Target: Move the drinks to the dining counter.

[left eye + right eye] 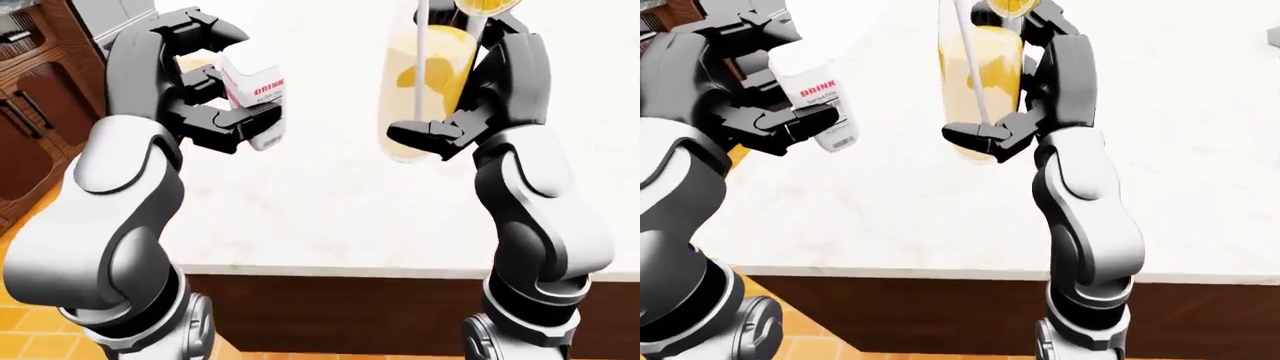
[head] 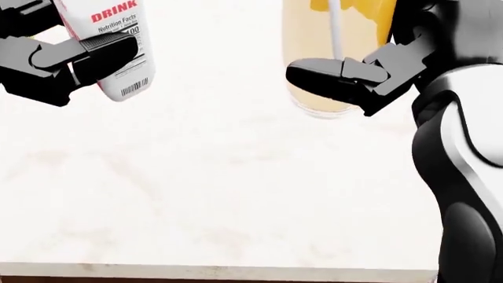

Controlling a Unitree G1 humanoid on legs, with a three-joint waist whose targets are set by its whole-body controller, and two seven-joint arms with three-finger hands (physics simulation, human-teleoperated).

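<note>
Bright, even, sourceless light fills all three rendered views. The white marble counter is nearly washed out toward the top. Shadows are faint and soft. Edges stay sharp, with no blur or visible distortion.

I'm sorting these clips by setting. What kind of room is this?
Probably a home kitchen or dining area: a white marble counter on a dark wood base, wooden cabinets at the left-eye view's left, and orange floor tiles.

Carton on the left and glass on the right, both held above the counter, well inside its near edge.
</note>
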